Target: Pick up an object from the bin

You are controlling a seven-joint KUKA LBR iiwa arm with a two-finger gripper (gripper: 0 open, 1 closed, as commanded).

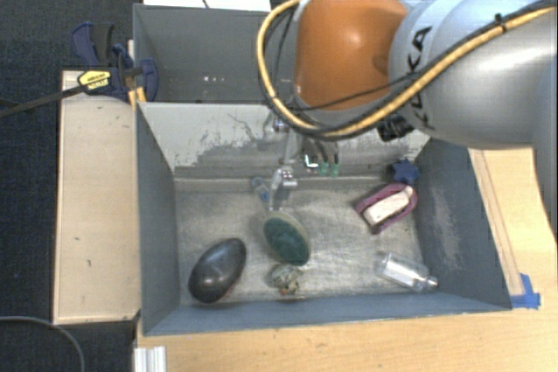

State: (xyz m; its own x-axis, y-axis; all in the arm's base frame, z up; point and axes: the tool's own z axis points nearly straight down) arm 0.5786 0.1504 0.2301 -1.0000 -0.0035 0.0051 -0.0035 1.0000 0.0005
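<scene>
My gripper (274, 184) hangs below the orange wrist cover in the middle of the bin, near the back wall. Its two fingertips stand apart, open, with nothing between them. Just in front of it and below lies a dark green oval object (287, 240) on the bin floor. A small crumpled grey-brown lump (285, 278) sits right in front of the green oval. A dark, smooth egg-shaped object (217, 270) rests at the front left.
A purple and white flat object (386, 206) lies at the right, with a small blue thing (403, 172) behind it by the right wall. A clear plastic bottle (404, 271) lies at the front right. The arm covers the bin's back right.
</scene>
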